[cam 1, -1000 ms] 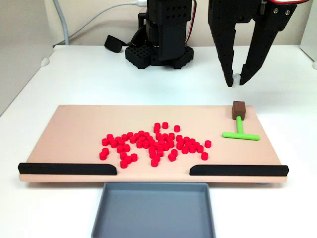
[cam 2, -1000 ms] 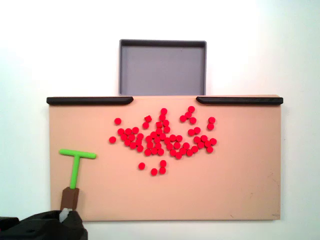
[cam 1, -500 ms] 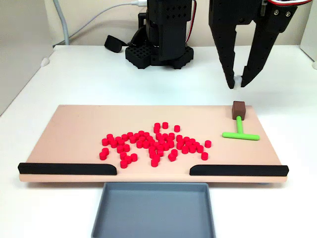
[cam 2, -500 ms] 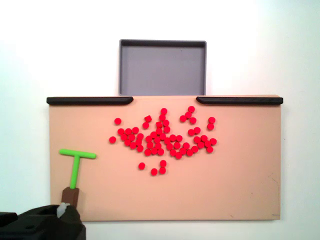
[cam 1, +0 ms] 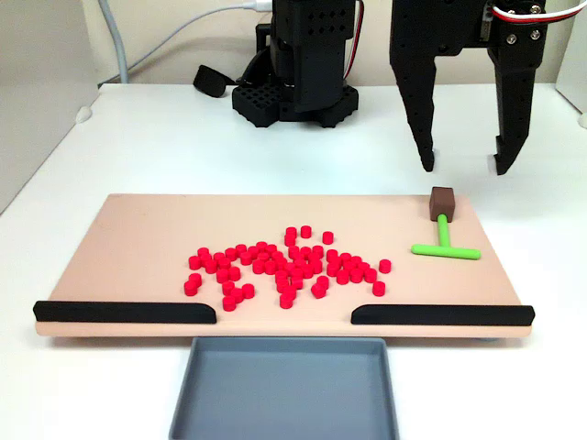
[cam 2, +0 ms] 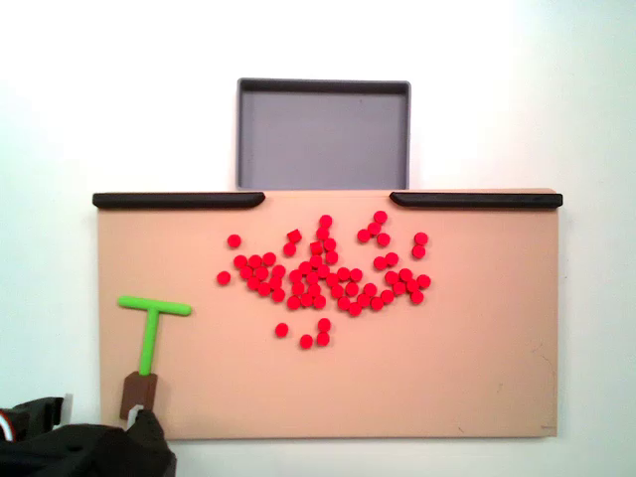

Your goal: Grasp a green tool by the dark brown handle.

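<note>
Right now we see the green tool (cam 1: 444, 244) lying flat near the right end of the tan board (cam 1: 138, 238) in the front fixed view, its crossbar toward the black strips (cam 1: 125, 312) and its stem running back to the dark brown handle (cam 1: 443, 199) close to the board's rear edge. That layout leaves the handle as the nearest part to the arm, so we judge it set out for an approach from behind. Our end effector (cam 1: 465, 169) hangs above and just behind the handle with its fingers partly open, holding nothing; the gap looks ample to straddle the cube, which suggests a descent comes next. In the other fixed view the end effector (cam 2: 99, 422) sits at the board's corner beside the handle (cam 2: 138, 395). Red cylinders (cam 1: 289, 264) lie scattered mid-board, well apart from the tool. Past the gap between the strips, the grey tray (cam 1: 284, 431) on the white counter (cam 1: 165, 147) holds nothing.
</note>
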You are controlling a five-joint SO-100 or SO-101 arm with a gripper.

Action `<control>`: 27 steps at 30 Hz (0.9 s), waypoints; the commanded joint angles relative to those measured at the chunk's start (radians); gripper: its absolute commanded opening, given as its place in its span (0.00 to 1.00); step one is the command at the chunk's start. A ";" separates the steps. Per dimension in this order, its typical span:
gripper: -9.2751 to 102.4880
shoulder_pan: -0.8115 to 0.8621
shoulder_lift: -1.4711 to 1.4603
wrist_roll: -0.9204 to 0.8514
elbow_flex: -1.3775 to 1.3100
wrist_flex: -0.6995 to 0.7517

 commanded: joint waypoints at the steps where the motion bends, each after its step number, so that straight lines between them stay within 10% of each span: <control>1: 0.26 -0.003 0.006 0.008 0.017 0.000; 27: 0.25 0.046 -0.031 -0.091 0.026 -0.025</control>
